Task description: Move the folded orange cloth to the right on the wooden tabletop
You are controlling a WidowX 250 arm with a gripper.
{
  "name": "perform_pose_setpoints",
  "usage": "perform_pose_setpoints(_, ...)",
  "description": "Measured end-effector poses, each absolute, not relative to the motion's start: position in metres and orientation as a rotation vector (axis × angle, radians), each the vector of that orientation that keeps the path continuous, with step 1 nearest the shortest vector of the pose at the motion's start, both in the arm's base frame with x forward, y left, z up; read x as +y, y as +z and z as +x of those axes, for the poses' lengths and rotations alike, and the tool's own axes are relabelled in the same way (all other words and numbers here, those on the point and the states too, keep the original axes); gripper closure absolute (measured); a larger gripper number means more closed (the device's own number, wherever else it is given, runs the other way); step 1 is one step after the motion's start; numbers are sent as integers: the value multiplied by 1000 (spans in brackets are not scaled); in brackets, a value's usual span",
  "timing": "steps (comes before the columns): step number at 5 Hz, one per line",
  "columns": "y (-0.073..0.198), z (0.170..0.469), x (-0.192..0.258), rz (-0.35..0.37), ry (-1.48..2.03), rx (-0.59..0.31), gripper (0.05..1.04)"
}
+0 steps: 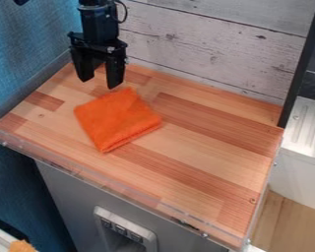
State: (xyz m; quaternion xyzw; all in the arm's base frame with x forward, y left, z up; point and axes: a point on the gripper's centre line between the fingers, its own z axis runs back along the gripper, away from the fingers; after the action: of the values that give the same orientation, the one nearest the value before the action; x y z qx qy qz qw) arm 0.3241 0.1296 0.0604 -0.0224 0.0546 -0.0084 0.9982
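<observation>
We saw the gripper (pixel 100 83), its fingers wide apart, near the orange cloth (pixel 117 119), at its eleven o'clock, over the counter (pixel 206 157).

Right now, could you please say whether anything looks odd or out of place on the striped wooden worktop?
Nothing looks spilled or damaged; the folded orange cloth merely lies at an angle to the edges of the worktop.

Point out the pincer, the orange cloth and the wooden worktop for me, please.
Pincer (pixel 99 82): camera view, midway between its fingertips.
Orange cloth (pixel 117 119): camera view, middle of its upper face.
Wooden worktop (pixel 206 152): camera view, bare surface beside the cloth.
</observation>
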Motion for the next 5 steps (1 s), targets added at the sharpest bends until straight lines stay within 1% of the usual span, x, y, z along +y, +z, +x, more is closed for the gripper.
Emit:
perform_pose_setpoints(1, 52, 319, 126, -46, -41, 119, 85)
perform_pose_setpoints(2, 58, 319, 118, -35, -90, 82, 87)
perform_pose_setpoints(3, 59, 315, 110, -12, -154, 37, 87)
perform_pose_setpoints(4, 53, 317, 103, 7, -214, 0, 89)
perform_pose_setpoints(5, 56, 318, 96, 26, -276, -44, 147)
